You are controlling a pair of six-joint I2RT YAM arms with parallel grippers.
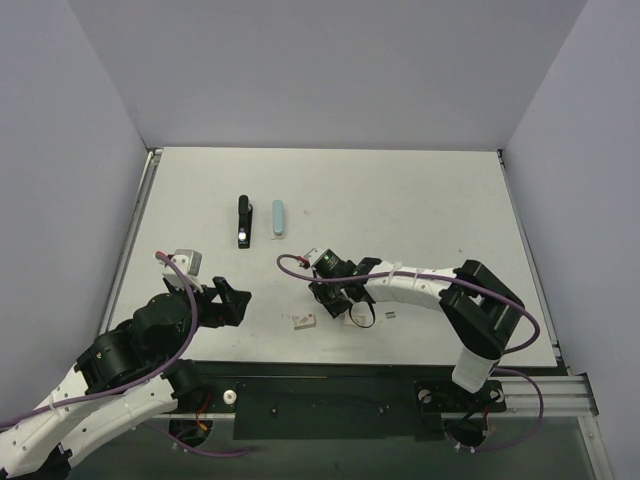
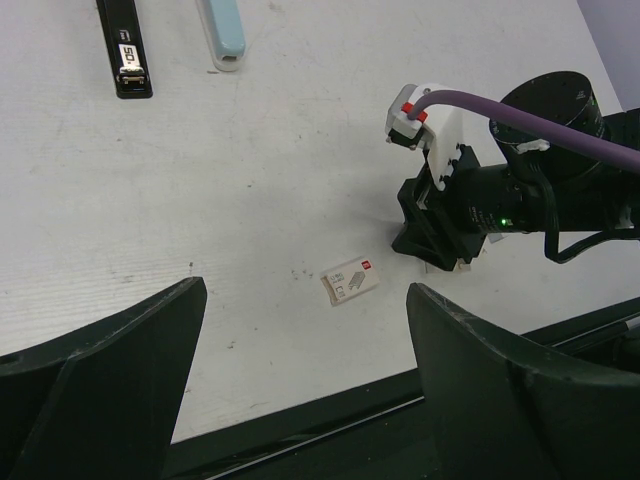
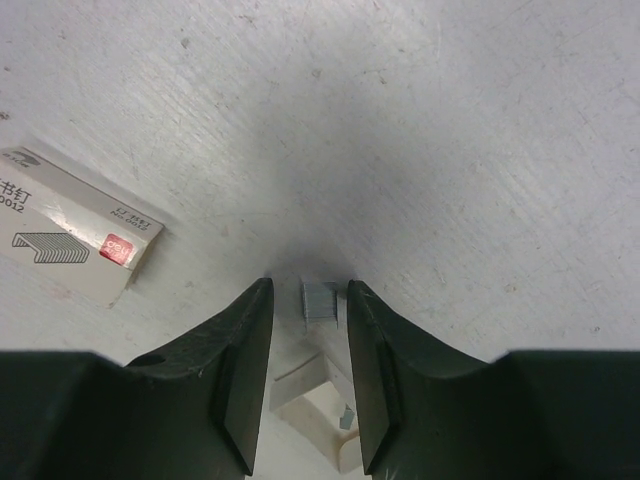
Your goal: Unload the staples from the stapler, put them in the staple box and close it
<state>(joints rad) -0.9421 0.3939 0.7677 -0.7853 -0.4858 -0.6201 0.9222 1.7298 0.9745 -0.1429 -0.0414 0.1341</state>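
The black stapler (image 1: pixel 243 221) lies at the far middle-left of the table, also in the left wrist view (image 2: pixel 125 50). My right gripper (image 1: pixel 328 298) points down at the table, its jaws a little apart (image 3: pixel 308 286). A short grey strip of staples (image 3: pixel 320 300) lies on the table between the fingertips, touching neither. A staple box (image 1: pixel 305 321) lies just left of it (image 3: pixel 75 240) (image 2: pixel 350 280). My left gripper (image 1: pixel 232 300) is wide open and empty (image 2: pixel 303 300) over the near edge.
A light blue oblong piece (image 1: pixel 278 218) lies beside the stapler (image 2: pixel 222 35). A white open cardboard tray (image 3: pixel 320 395) lies under my right gripper. A small grey bit (image 1: pixel 390 316) lies right of it. The table's near edge (image 2: pixel 330 410) is close.
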